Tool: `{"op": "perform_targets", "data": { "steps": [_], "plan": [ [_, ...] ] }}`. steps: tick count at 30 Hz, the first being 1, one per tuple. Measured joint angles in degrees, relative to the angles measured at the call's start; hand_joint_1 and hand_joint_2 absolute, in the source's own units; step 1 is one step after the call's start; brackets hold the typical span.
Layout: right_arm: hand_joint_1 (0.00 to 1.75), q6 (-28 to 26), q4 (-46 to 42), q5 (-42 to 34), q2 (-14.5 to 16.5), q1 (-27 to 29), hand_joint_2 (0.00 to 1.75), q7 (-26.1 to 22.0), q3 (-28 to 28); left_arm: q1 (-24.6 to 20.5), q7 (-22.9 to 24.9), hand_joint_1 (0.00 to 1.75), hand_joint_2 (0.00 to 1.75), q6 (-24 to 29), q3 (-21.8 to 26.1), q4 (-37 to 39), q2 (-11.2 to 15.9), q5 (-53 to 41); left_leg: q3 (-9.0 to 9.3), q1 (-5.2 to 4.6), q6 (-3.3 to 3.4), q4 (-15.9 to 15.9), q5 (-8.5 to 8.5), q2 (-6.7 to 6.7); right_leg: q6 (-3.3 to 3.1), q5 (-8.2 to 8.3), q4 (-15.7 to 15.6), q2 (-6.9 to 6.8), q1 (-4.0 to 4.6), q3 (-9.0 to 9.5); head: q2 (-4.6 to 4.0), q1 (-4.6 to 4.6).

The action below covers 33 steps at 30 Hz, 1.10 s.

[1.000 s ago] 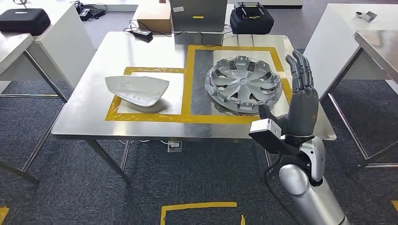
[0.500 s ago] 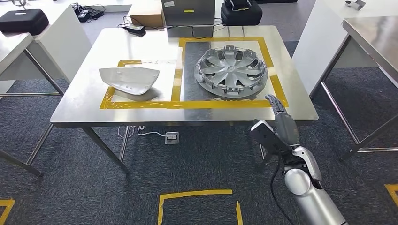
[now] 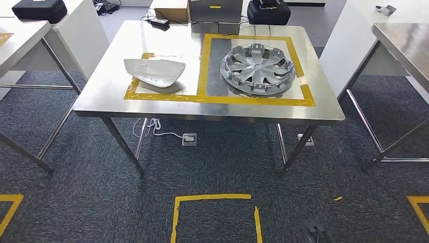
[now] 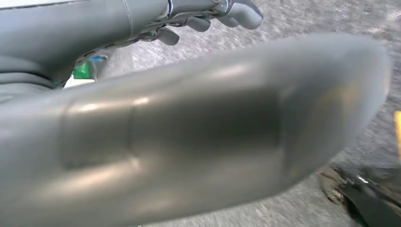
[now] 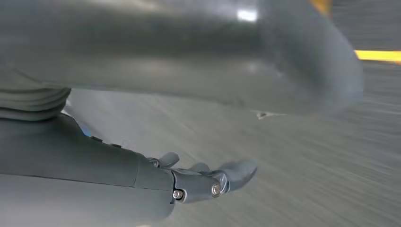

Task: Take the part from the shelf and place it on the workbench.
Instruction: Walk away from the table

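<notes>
A: Head view, please.

B: The counter [image 3: 152,104] carried both parts. The wheel cover [image 3: 258,68] lay flat inside the larger taped square [image 3: 203,66], hollow side up. The white shell [image 3: 154,72] sat in the smaller square beside it, apart from the cover. I judged the placing done for both.

A: Left wrist view?

B: The left hand [image 4: 142,137] hung over carpet [image 4: 321,19]. Its fingers [image 4: 236,12] were apart and loosely curled, holding nothing.

A: Right wrist view?

B: The right hand [image 5: 142,184] was likewise over blurred carpet, fingers [image 5: 227,175] slightly bent and spread, nothing in them.

A: Handling of the cover?

B: My judgement only: thin moulded plastic, light, fairly stiff but springy at the rim, with clips that might snap. Smooth faces would slip. Best taken at the outer rim or through a spoke opening, kept level. The shell looked light, glossy and curved; an edge hold would suit it.
</notes>
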Motion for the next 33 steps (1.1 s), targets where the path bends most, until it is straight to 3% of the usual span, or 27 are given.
{"op": "perform_targets", "data": {
  "steps": [2, 3, 4, 5, 6, 8, 9, 10, 12, 13, 14, 17, 18, 19, 20, 22, 24, 25, 27, 29, 31, 33],
  "plan": [
    [0.00, -1.29, 2.28, -3.32, 1.03, 1.36, 0.00, 4.46, -3.08, -0.04, -0.44, 0.00, 0.00, -0.07, 0.02, -0.02, 0.21, -0.26, -1.81, -0.19, 0.25, 0.16, 1.41, 0.36, 0.29, -5.67, 7.58, 0.22, 0.01, -1.88, 0.00, 0.14],
    [0.00, -2.07, 3.13, -5.09, 1.60, 1.75, 0.00, 6.04, -4.70, -0.10, -0.66, 0.00, 0.00, -0.09, 0.02, -0.02, 0.25, -0.39, -2.78, -0.27, 0.25, 0.32, 2.08, 0.61, 0.36, -6.64, 10.47, 0.27, 0.01, -2.11, 0.00, 0.14],
    [0.00, -2.79, 3.78, -6.78, 2.19, 2.10, 0.00, 6.95, -6.26, -0.17, -0.86, 0.00, 0.00, -0.10, 0.02, -0.02, 0.27, -0.51, -3.82, -0.31, 0.18, 0.54, 2.72, 0.84, 0.39, -6.34, 11.90, 0.30, 0.00, -1.54, 0.00, 0.15],
    [0.00, -3.42, 4.26, -8.32, 2.73, 2.37, 0.00, 7.31, -7.79, -0.23, -1.07, 0.00, 0.00, -0.11, 0.02, -0.02, 0.29, -0.67, -4.83, -0.29, 0.04, 0.83, 3.27, 1.04, 0.40, -4.92, 11.03, 0.30, -0.02, 0.19, 0.00, 0.14],
    [0.00, -3.89, 4.64, -9.57, 3.24, 2.57, 0.00, 7.21, -9.25, -0.29, -1.20, 0.00, 0.00, -0.14, 0.02, -0.02, 0.31, -0.84, -5.80, -0.24, -0.17, 1.18, 3.79, 1.19, 0.40, -3.38, 8.13, 0.30, -0.07, 3.00, 0.00, 0.14],
    [0.00, -4.28, 5.10, -10.97, 4.08, 2.69, 0.00, 6.11, -11.82, -0.46, -1.33, 0.00, 0.00, -0.30, 0.03, -0.04, 0.37, -1.15, -7.29, -0.20, -0.81, 1.80, 4.75, 1.34, 0.03, -3.20, 0.11, 0.36, 0.08, 8.97, 0.00, 0.13],
    [0.00, -4.09, 5.28, -11.26, 4.49, 2.75, 0.00, 5.35, -12.85, -0.55, -1.32, 0.00, 0.00, -0.44, 0.03, -0.05, 0.40, -1.36, -7.57, -0.21, -1.17, 1.94, 5.19, 1.38, -0.42, -3.82, -2.78, 0.43, 0.23, 10.72, 0.00, 0.22],
    [0.00, -3.69, 5.49, -11.30, 4.81, 2.80, 0.00, 4.52, -13.72, -0.66, -1.29, 0.00, 0.00, -0.62, 0.01, -0.06, 0.43, -1.61, -7.65, -0.19, -1.53, 1.89, 5.68, 1.40, -1.00, -4.47, -4.23, 0.51, 0.42, 11.33, 0.00, 0.28],
    [0.00, -2.27, 5.97, -10.70, 5.43, 2.89, 0.87, 2.43, -14.93, -0.75, -1.14, 0.00, 0.00, -1.04, -0.04, -0.05, 0.51, -2.20, -7.61, -0.10, -2.27, 1.54, 6.54, 1.31, -2.19, -3.68, -4.66, 0.49, 0.51, 10.80, 0.00, 0.48],
    [0.00, -1.44, 6.16, -10.05, 5.67, 2.84, 1.31, 1.20, -15.23, -0.74, -1.06, 0.00, 0.00, -1.19, -0.07, -0.05, 0.59, -2.42, -7.89, -0.02, -2.62, 1.75, 6.11, 1.14, -2.71, -3.10, -4.71, 0.38, 0.46, 10.38, 0.00, 0.47],
    [0.00, -0.56, 6.27, -9.22, 5.89, 2.78, 1.75, -0.07, -15.36, -0.71, -0.99, 0.00, 0.00, -1.30, -0.08, -0.03, 0.66, -2.56, -8.41, 0.03, -2.97, 2.76, 4.58, 0.93, -3.19, -2.42, -4.83, 0.27, 0.38, 9.84, 0.00, 0.45],
    [0.00, 2.15, 6.41, -5.91, 6.47, 2.73, 1.75, -3.74, -15.13, -0.73, -1.37, 0.00, 0.00, -1.31, -0.08, 0.01, 0.82, -2.64, -10.81, 0.18, -3.74, 11.97, -3.79, 0.51, -3.77, -0.34, -4.87, 0.13, 0.32, 7.55, 0.00, 0.28],
    [0.00, 3.00, 6.47, -4.53, 6.67, 2.71, 1.75, -4.79, -14.77, -0.78, -1.61, 0.00, 0.00, -1.26, -0.08, 0.01, 0.87, -2.64, -11.10, 0.20, -3.89, 15.31, -5.26, 0.50, -3.73, 0.35, -4.82, 0.10, 0.34, 6.66, 0.00, 0.25],
    [0.00, 3.69, 6.54, -3.09, 6.81, 2.67, 1.75, -5.63, -14.23, -0.84, -1.78, 0.00, 0.00, -1.20, -0.08, 0.01, 0.92, -2.63, -10.68, 0.20, -3.93, 17.28, -5.36, 0.50, -3.65, 1.03, -4.77, 0.06, 0.36, 5.77, 0.00, 0.25],
    [0.00, 4.23, 6.60, -1.58, 6.96, 2.62, 1.75, -6.34, -13.52, -0.89, -1.91, 0.00, 0.00, -1.12, -0.08, 0.00, 0.96, -2.60, -9.31, 0.21, -3.90, 17.32, -4.35, 0.49, -3.54, 1.68, -4.72, 0.03, 0.36, 4.88, 0.00, 0.26],
    [0.00, 4.78, 6.69, 0.89, 7.24, 2.43, 1.75, -7.21, -11.95, -1.07, -2.08, 0.00, 0.00, -0.93, -0.08, -0.05, 1.02, -2.48, -3.60, 0.22, -3.59, 11.22, -2.17, 0.41, -3.17, 3.02, -4.62, 0.04, 0.36, 3.38, 0.00, 0.26],
    [0.00, 5.00, 6.70, 2.35, 7.49, 2.16, 1.75, -7.48, -10.60, -1.24, -2.15, 0.00, 0.00, -0.73, -0.08, -0.08, 1.01, -2.23, 2.31, 0.01, -2.97, 2.69, -2.68, 0.16, -2.61, 4.36, -4.65, 0.07, 0.42, 2.49, 0.00, 0.32],
    [0.00, 5.07, 6.72, 2.72, 7.58, 2.00, 1.75, -7.46, -10.08, -1.22, -2.15, 0.00, 0.00, -0.64, -0.08, -0.07, 0.97, -2.07, 3.80, -0.15, -2.68, 0.14, -3.24, 0.04, -2.30, 4.99, -4.81, 0.09, 0.42, 2.35, 0.00, 0.29],
    [0.00, 5.13, 6.83, 2.95, 7.69, 1.82, 1.75, -7.29, -9.37, -1.00, -1.98, 0.00, 0.00, -0.51, -0.06, 0.00, 0.87, -1.59, 3.64, -0.33, -1.91, -0.75, -2.77, 0.02, -1.57, 6.05, -5.32, 0.20, 0.34, 2.32, 0.00, 0.19],
    [0.00, 5.10, 6.98, 2.84, 7.74, 1.81, 1.75, -6.84, -8.90, -0.83, -1.43, 0.00, 0.00, -0.39, -0.01, 0.05, 0.79, -0.93, 2.82, -0.25, -0.81, -1.02, -1.87, 0.27, -0.85, 4.59, -4.21, 0.35, 0.21, 1.62, 0.00, 0.18],
    [0.00, 5.01, 7.13, 2.70, 7.74, 1.84, 1.75, -5.81, -8.64, -0.59, -0.52, 0.00, 0.00, -0.33, 0.06, 0.08, 0.76, -0.41, 1.53, -0.26, 0.06, -1.00, -0.76, 0.51, -0.37, -0.54, 1.23, 0.41, 0.16, -0.16, 0.00, 0.33],
    [0.00, 4.90, 7.23, 2.68, 7.73, 1.81, 1.75, -4.14, -8.53, -0.36, 0.40, 0.00, 0.00, -0.38, 0.16, 0.10, 0.64, -0.19, -0.05, -0.50, 0.34, -0.66, 0.36, 0.61, -0.16, -5.11, 8.90, 0.41, 0.20, -2.09, 0.00, 0.37]
  ]
}}
